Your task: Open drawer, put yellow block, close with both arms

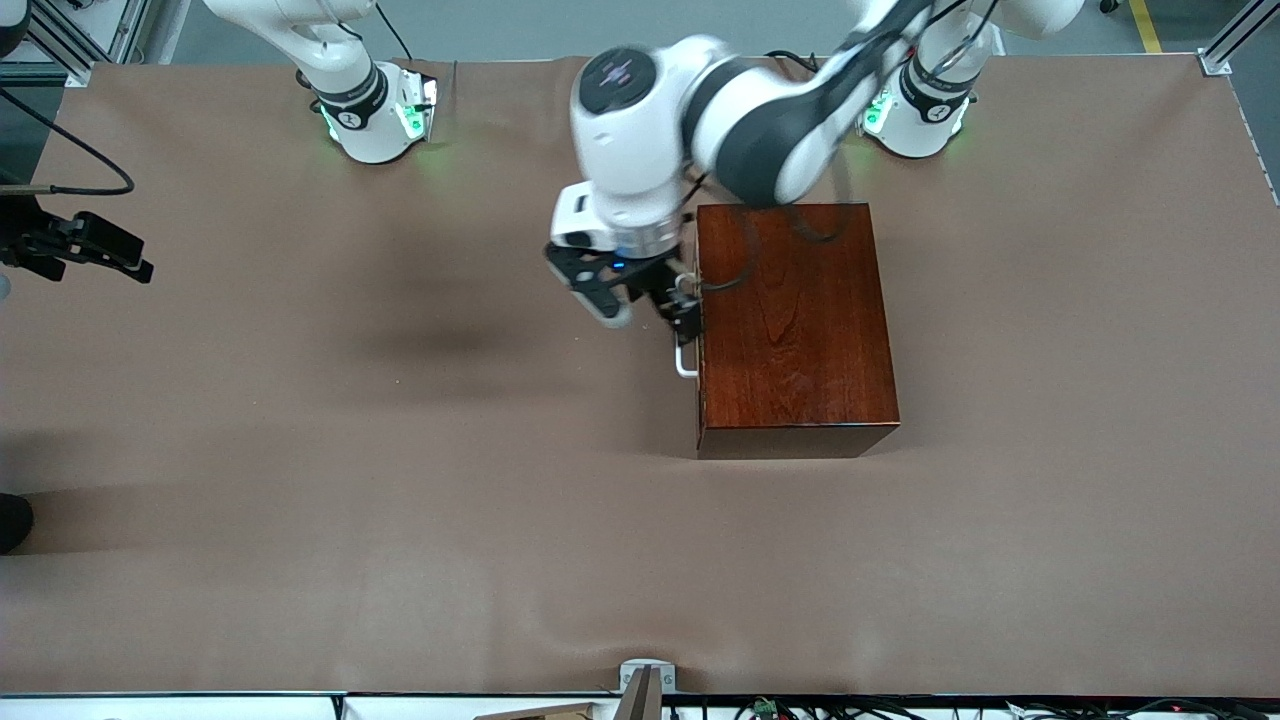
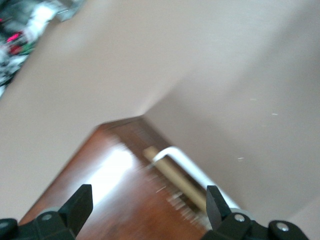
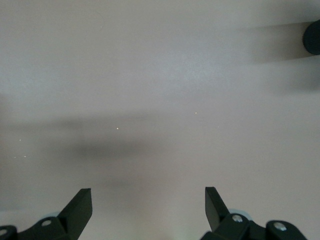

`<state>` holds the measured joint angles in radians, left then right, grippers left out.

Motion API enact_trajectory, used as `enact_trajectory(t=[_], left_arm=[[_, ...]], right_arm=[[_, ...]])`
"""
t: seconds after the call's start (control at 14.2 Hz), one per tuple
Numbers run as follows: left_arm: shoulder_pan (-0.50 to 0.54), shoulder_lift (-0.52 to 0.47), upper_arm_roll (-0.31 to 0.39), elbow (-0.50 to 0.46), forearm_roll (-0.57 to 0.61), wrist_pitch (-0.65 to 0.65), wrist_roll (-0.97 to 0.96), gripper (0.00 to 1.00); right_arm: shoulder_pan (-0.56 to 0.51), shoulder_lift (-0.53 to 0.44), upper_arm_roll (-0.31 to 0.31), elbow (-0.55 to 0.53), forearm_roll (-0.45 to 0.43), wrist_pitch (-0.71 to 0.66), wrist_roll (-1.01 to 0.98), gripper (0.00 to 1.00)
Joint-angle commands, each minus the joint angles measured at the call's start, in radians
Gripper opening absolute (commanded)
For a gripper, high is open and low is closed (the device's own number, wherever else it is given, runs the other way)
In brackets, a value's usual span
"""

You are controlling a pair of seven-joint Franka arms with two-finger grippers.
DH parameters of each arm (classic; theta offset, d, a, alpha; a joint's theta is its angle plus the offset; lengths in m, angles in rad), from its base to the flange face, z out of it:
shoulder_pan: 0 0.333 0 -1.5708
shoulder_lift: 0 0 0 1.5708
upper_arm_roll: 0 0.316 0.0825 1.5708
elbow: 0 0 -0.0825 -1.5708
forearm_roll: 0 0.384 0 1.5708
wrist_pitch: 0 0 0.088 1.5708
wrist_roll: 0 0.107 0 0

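The left gripper [image 1: 640,300] has its fingers spread wide and empty, hanging over the box's [image 1: 795,320] handle edge, one fingertip [image 1: 686,318] right by the white handle [image 1: 684,362]. The drawer [image 2: 175,180] sits shut in the box. The right gripper [image 1: 85,245] waits open over bare table [image 1: 400,500] at its own end.

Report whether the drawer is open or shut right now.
Shut. The drawer front sits flush with the wooden box, only its white handle sticking out; the left gripper, fingers apart, is at that handle.
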<state>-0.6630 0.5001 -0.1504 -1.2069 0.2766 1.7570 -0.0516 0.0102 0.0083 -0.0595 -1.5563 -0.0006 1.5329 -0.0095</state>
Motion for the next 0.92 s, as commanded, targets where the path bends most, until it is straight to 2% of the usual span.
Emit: enact_trajectory(t=[0.0,0.21,0.42,0.56,0.85], left_arm=[[0.123,-0.106,-0.005,-0.031,-0.024,-0.065,-0.017,1.0],[0.229,-0.189,-0.005,-0.042,-0.024,-0.115,-0.017,1.0],[0.391,-0.242,-0.008,-0.042,-0.074,-0.2,-0.01,1.0],[0.498,-0.258,-0.011,-0.043,-0.109,-0.24,-0.005,1.0],[0.676,-0.262,-0.012,-0.051,-0.217,-0.241,0.004,1.0]], right_arm=[[-0.002,0.002,0.003,0.005,-0.01,0.003,0.008,1.0],[-0.002,0.002,0.003,0.005,-0.01,0.001,0.008,1.0],[-0.002,0.002,0.0,0.005,-0.012,0.0,0.008,1.0],[-0.001,0.001,0.0,0.005,-0.012,0.0,0.008,1.0],[0.002,0.001,0.0,0.009,-0.009,-0.002,0.011,1.0]])
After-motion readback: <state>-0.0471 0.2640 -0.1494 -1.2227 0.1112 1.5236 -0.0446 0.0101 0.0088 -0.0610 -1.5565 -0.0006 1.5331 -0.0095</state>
